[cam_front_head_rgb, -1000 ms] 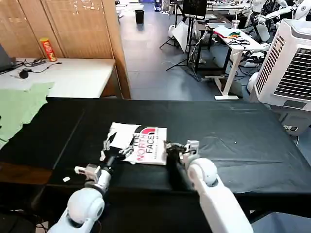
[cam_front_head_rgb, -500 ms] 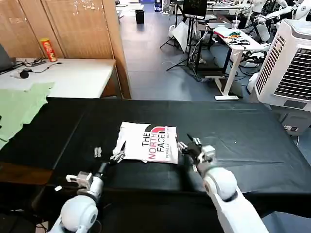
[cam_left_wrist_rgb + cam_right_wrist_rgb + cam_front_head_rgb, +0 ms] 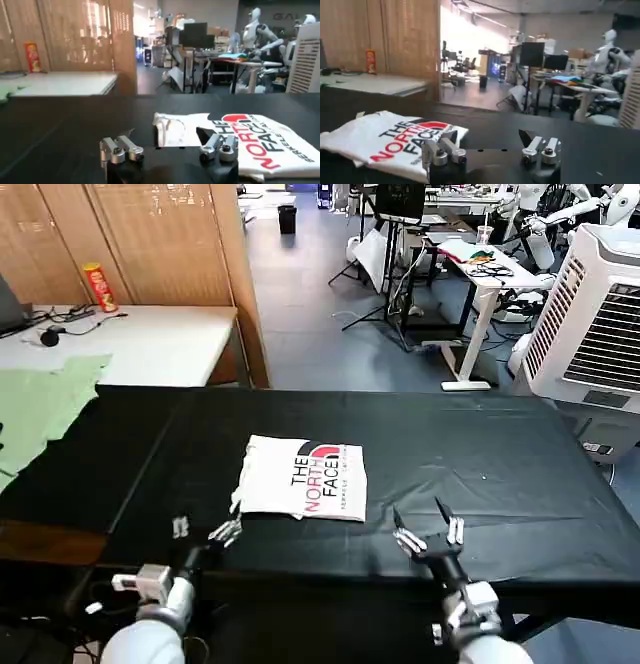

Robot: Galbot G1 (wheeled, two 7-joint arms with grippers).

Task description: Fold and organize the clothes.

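One black table (image 3: 500, 464) fills the middle of the head view, carrying one folded white T-shirt (image 3: 302, 478) and two grippers, with one light green garment (image 3: 40, 404) lying off its far left corner on one white side table (image 3: 160, 339). One red and yellow canister (image 3: 98, 286) stands at the back of that side table. The left gripper (image 3: 203, 529) hovers low over the black cloth near the table's front edge, just in front of and left of the shirt's near left corner, its fingers spread and holding nothing; from the left wrist camera the same gripper (image 3: 170, 148) shows its two fingertips apart with the shirt (image 3: 260, 142) lying just beyond them. The T-shirt is folded into a neat, nearly square packet, lying flat near the table's centre, slightly left of the middle. Its upper face is white and carries a black and red "THE NORTH FACE" print, with a red curved mark at the far end of the lettering. The right gripper (image 3: 428, 534) hovers near the front edge, to the right of the shirt and clear of it, fingers spread and empty; its own wrist camera shows the gripper (image 3: 492, 147) open above the black cloth with the printed shirt (image 3: 390, 140) off to one side.
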